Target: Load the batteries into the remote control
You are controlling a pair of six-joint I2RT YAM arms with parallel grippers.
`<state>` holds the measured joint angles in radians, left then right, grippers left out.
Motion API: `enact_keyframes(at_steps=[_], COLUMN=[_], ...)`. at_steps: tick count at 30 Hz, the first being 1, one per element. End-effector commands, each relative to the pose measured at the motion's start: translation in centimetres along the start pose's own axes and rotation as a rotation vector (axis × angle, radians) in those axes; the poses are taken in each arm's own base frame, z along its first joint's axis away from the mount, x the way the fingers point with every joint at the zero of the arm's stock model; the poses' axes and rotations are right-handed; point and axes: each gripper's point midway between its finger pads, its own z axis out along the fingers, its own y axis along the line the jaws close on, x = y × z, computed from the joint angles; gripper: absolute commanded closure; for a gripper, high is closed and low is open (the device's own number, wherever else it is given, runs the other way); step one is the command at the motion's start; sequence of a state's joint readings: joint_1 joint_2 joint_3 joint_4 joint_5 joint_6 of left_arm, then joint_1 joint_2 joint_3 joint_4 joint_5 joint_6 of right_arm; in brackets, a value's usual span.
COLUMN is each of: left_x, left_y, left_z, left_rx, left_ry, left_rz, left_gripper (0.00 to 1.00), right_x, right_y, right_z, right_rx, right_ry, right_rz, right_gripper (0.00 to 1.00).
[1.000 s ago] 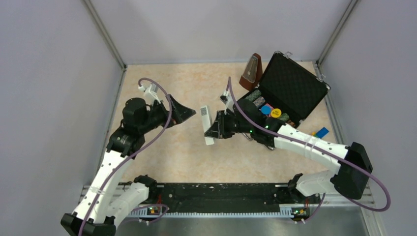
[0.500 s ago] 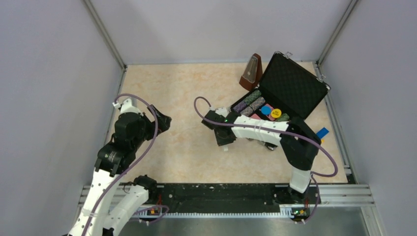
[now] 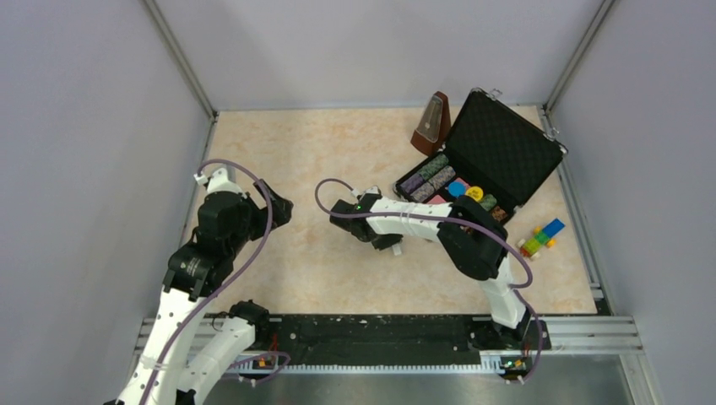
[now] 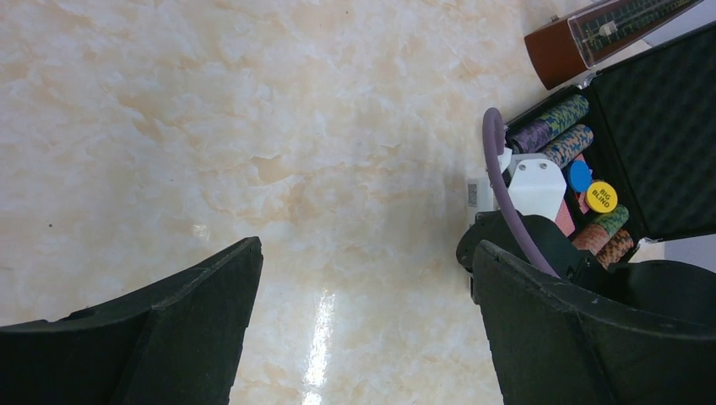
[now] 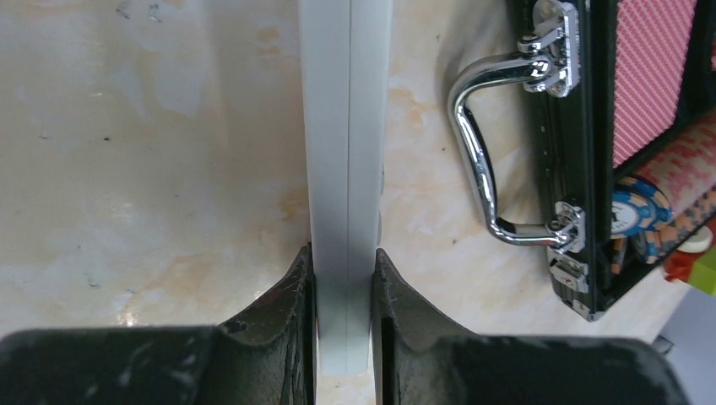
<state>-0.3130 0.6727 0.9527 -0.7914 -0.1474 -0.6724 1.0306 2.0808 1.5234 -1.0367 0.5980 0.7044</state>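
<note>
Remote control (image 5: pixel 346 152): your right wrist view shows it on its long edge, a slim white bar running away from the camera over the table (image 5: pixel 152 126). Its buttons and screen do not show from here.
Right gripper (image 5: pixel 342 266): pinched on the remote's near end, one finger against each broad face. I judge this grip lets you set the bar down on the table.
Left gripper (image 4: pixel 365 253): fingers spread wide with nothing between them, hovering over bare table. The right arm (image 4: pixel 540 194) sits just off to its side. It is likely parked clear while the remote is set down.
Batteries: you can see neither the red nor the black one in any view, so they are most likely in the remote.
Case (image 3: pixel 498 152): open and stocked with poker chips. Its chrome handle (image 5: pixel 481 169) lies near the remote, with a gap between them.
Stage: late by my reading, with the batteries most likely loaded and the remote being set down.
Risk: a narrow pinch on smooth plastic may let the bar pivot, so lower it slowly.
</note>
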Motion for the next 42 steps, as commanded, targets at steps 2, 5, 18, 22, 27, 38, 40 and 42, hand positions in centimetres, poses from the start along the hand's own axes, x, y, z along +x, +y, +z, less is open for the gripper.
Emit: enact_keyframes(at_steps=[2, 5, 18, 22, 27, 38, 40, 42], left_x=[-1.3, -1.4, -1.8, -2.1, -2.4, -1.8, -1.2, -0.6], left_y=[-0.8, -0.9, -0.9, -0.7, -0.5, -0.2, -0.1, 0.4], left_z=[-0.6, -0.7, -1.6, -2.1, -2.7, -4.5, -5.0, -5.4], left_rx=[0.023, 0.027, 0.023, 0.017, 0.012, 0.028, 0.044, 0.046], left_ry=[-0.032, -0.031, -0.038, -0.054, -0.068, -0.054, -0.038, -0.035], left_rz=[0.017, 0.018, 0.029, 0.026, 0.022, 0.018, 0.029, 0.038], left_gripper=[0.01, 0.01, 0.01, 0.01, 0.01, 0.01, 0.01, 0.01], right_x=[-1.2, -1.2, -2.7, -2.6, -3.0, -2.8, -2.0, -1.1], right_y=[0.3, 1.1, 3.7, 4.2, 3.6, 0.7, -1.4, -4.1], right_z=[-1.2, -1.3, -4.4, -4.9, -5.8, -9.8, -10.6, -11.5], right_rx=[0.05, 0.032, -0.175, -0.228, -0.236, -0.348, -0.354, -0.355], right_ry=[-0.053, -0.052, -0.078, -0.078, -0.101, -0.164, -0.195, -0.238], right_rz=[-0.021, -0.022, 0.055, 0.079, 0.103, 0.196, 0.231, 0.28], right_gripper=[0.8, 0.68, 0.56, 0.57, 0.57, 0.28, 0.02, 0.01])
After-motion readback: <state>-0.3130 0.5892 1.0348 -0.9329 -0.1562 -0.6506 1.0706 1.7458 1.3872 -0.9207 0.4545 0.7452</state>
